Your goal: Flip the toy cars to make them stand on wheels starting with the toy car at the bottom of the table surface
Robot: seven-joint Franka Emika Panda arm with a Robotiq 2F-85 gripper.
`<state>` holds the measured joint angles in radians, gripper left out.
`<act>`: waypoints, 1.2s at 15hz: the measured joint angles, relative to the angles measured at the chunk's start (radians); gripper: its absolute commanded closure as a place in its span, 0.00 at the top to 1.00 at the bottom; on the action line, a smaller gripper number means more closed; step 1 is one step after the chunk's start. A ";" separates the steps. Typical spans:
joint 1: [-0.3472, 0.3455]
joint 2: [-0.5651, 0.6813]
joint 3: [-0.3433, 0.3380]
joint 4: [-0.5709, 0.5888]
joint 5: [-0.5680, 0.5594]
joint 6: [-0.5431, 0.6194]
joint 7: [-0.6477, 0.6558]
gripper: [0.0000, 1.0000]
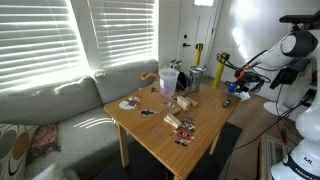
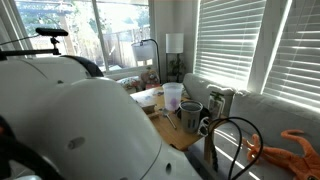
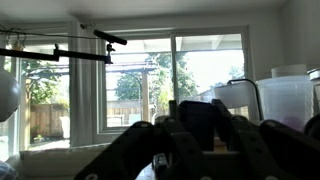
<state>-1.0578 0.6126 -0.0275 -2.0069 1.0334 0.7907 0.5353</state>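
In the wrist view my gripper (image 3: pixel 203 128) points level across the table surface toward a window. Its dark fingers (image 3: pixel 160 140) are shut on a small blue block that looks like a toy car (image 3: pixel 200 112). In an exterior view the gripper (image 1: pixel 237 88) hangs low over the far right corner of the light-wood table surface (image 1: pixel 160 145). Two tiny dark pieces lie on the table: one near the middle left (image 1: pixel 147 112) and one near the right edge (image 1: pixel 183 140).
Cups (image 1: pixel 169 82) and a mug (image 2: pixel 190 116) stand at the table's back. Reddish-and-white striped items (image 1: pixel 174 122) lie mid-table, and a small blue thing (image 1: pixel 228 101) is held in the gripper. A grey sofa (image 1: pixel 60 110) runs along the blinds. The white robot body (image 2: pixel 70 120) blocks much of one exterior view.
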 measured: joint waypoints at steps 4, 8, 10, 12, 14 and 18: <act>0.008 0.014 0.041 0.000 0.010 0.001 0.000 0.12; -0.004 0.045 0.047 0.001 0.012 0.001 0.000 0.12; -0.014 0.064 0.054 0.002 0.013 0.001 -0.001 0.12; -0.015 0.082 0.055 0.006 0.015 -0.001 -0.003 0.12; -0.017 0.092 0.058 0.010 0.023 -0.008 -0.003 0.12; -0.022 0.106 0.058 0.022 0.030 -0.020 -0.003 0.12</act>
<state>-1.0803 0.7187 0.0310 -1.9852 1.0631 0.7706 0.5321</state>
